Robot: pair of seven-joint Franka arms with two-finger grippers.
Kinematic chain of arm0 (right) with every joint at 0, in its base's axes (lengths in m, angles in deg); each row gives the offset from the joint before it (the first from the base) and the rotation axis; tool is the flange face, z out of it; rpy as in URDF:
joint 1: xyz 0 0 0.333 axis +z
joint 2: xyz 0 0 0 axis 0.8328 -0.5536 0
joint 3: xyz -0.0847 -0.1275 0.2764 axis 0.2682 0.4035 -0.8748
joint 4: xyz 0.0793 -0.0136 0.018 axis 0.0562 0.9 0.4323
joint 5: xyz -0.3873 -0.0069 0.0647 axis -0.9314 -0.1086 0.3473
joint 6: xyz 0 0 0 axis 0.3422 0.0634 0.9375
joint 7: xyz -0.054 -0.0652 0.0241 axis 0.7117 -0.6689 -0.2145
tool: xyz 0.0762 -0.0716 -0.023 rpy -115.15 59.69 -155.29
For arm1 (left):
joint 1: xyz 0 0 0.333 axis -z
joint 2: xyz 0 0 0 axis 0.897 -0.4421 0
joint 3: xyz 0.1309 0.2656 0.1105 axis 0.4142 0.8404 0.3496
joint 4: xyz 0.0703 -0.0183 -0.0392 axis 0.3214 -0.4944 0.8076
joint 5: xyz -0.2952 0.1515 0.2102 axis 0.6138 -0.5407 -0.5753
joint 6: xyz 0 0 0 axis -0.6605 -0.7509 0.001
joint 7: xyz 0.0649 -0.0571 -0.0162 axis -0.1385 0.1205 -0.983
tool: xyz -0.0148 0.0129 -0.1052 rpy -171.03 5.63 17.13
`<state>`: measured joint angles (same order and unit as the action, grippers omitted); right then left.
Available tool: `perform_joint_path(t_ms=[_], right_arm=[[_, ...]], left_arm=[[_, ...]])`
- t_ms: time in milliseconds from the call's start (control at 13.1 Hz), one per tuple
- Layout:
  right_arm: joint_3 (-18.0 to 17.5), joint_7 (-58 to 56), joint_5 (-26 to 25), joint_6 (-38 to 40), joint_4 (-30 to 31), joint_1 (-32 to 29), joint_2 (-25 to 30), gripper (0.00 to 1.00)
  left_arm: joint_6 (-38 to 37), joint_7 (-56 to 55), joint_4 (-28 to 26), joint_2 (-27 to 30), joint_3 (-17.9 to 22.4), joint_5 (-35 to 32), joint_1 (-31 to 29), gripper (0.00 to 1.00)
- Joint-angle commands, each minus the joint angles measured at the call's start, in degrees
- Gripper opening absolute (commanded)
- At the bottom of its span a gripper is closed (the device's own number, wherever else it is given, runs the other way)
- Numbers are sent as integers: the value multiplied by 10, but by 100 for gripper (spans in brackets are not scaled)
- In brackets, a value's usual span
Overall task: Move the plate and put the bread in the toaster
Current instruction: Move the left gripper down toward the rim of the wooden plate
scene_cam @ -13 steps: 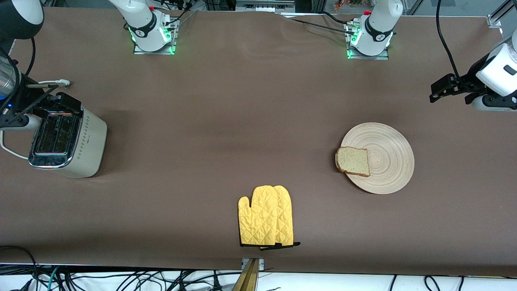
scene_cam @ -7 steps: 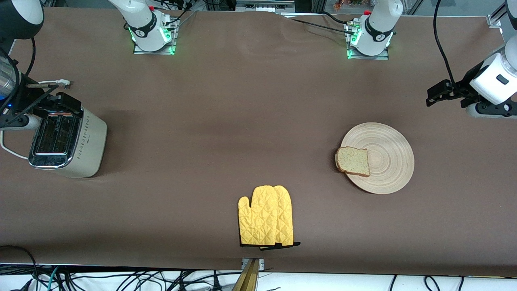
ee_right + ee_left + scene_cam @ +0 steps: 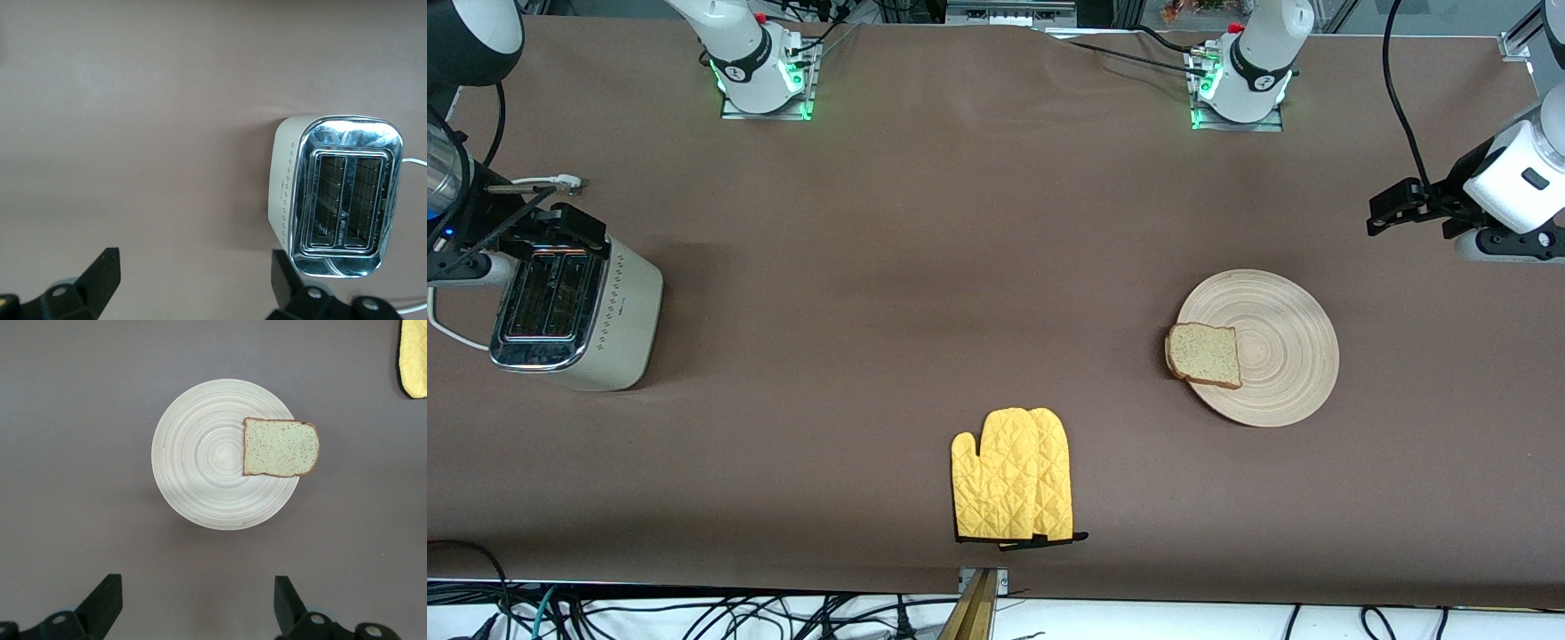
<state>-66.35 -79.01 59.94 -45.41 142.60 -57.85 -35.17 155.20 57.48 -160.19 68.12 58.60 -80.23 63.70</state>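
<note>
Bread (image 3: 1204, 355) overhanging plate (image 3: 1272, 356) edge, toaster (image 3: 569, 311) apparently empty, both grippers' fingers spread, holding nothing

A pair of quilted yellow oven mitts (image 3: 1012, 475) with dark trim lies flat on the brown table covering (image 3: 925, 267), close to the table edge nearest the front camera and roughly midway between the two ends. One mitt overlaps the other, thumbs pointing toward the right arm's end. Tangled black cables (image 3: 694, 613) run along the white strip below that edge, beside a wooden-coloured bracket (image 3: 976, 604) at its middle.
</note>
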Motion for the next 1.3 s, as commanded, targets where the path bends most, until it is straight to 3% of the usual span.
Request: perform_joint_path(t_ms=[0, 230, 383, 766, 996, 1226], right_arm=[[-3, -9, 9, 7, -12, -5, -3, 100], [-3, -9, 9, 7, -12, -5, -3, 100], [-3, -9, 9, 7, -12, -5, -3, 100], [-3, -7, 9, 6, -12, -6, -3, 100], [-3, -5, 8, 6, -12, -5, -3, 100], [-3, -9, 9, 6, -10, -13, -6, 100]], left_arm=[[-7, 45, 23, -26, 2, 15, -33, 100], [-7, 99, 23, -53, 2, 67, -99, 100], [-4, 174, 24, -88, 3, 146, -157, 100], [-3, 394, 25, -268, 3, 318, -295, 100], [5, 457, 57, -378, 3, 390, -306, 100], [25, 453, 85, -434, 2, 430, -300, 100]])
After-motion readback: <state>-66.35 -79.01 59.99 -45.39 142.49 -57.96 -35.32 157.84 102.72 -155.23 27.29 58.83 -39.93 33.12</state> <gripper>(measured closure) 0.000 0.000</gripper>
